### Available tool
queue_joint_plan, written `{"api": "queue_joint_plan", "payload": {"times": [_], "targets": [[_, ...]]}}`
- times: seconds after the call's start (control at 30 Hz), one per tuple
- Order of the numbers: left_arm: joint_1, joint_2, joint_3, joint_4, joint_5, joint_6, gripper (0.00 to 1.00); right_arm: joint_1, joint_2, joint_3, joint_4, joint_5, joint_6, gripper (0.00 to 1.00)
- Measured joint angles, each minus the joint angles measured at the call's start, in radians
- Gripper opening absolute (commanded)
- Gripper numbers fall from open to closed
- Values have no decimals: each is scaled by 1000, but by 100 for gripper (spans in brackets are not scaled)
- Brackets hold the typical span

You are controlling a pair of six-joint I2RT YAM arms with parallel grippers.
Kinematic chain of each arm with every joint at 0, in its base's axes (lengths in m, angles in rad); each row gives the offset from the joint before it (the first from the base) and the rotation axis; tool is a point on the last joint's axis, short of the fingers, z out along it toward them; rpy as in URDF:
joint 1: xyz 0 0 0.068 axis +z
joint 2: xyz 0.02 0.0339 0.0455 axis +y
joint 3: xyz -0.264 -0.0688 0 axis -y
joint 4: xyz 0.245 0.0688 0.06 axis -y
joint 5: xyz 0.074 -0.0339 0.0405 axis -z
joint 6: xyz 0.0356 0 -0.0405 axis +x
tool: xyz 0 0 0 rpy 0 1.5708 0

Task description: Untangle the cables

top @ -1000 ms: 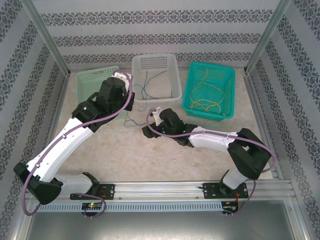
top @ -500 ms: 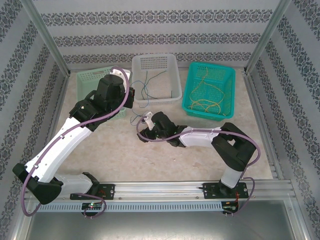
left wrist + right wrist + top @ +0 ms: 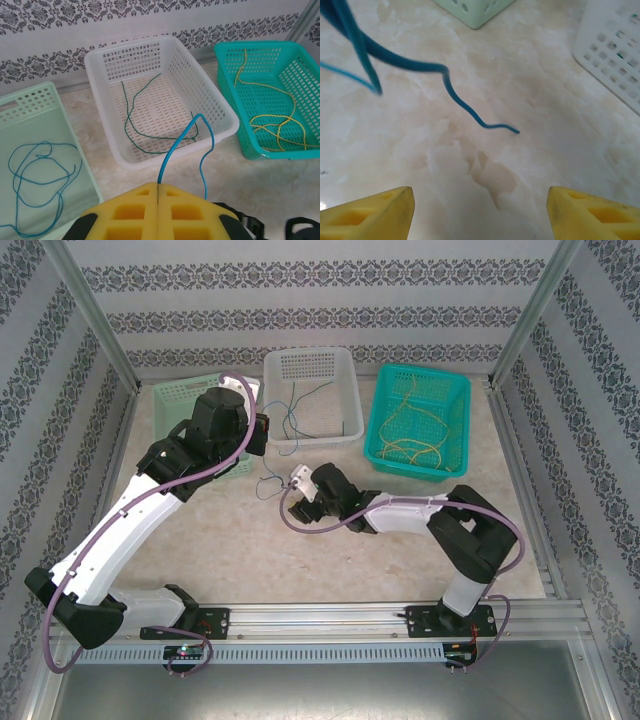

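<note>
Above the table point(image 3: 530, 165), just in front of the white basket point(image 3: 210, 100), the left hand point(image 3: 158, 192) is fully closed on a blue cable point(image 3: 174, 146), which arches up from the pads and drops back down. The right hand point(image 3: 480, 207) stands wide open over the table and grips nothing; a loose blue cable end point(image 3: 470, 112) hangs just ahead of it. A green cable point(image 3: 131, 120) lies in the white basket, yellow cables point(image 3: 275, 122) in the teal basket point(image 3: 250, 46), and a second blue cable point(image 3: 40, 170) in the pale green basket point(image 3: 30, 100).
</note>
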Motion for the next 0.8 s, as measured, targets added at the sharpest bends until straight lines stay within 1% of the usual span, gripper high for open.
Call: {"api": "queue_joint_plan", "payload": {"times": [0.3, 0.4, 0.53, 0.57, 0.67, 0.73, 0.8], "targets": [[6, -18, 15, 0, 29, -22, 0, 0, 184, 201, -5, 9, -64, 72], [12, -27, 15, 1, 37, -32, 0, -6, 212, 242, 0, 8, -64, 71], [30, -39, 15, 4, 50, -45, 0, -12, 219, 253, 9, 4, -63, 68], [37, -43, 14, 6, 56, -51, 0, -13, 221, 254, 16, 0, -63, 65], [64, -58, 2, 15, 78, -69, 0, -13, 228, 259, 28, -13, -58, 44], [78, -69, -8, 16, 87, -80, 0, -13, 235, 267, 29, -28, -55, 29], [87, -77, -13, 16, 92, -88, 0, -13, 242, 275, 29, -39, -51, 9]]}}
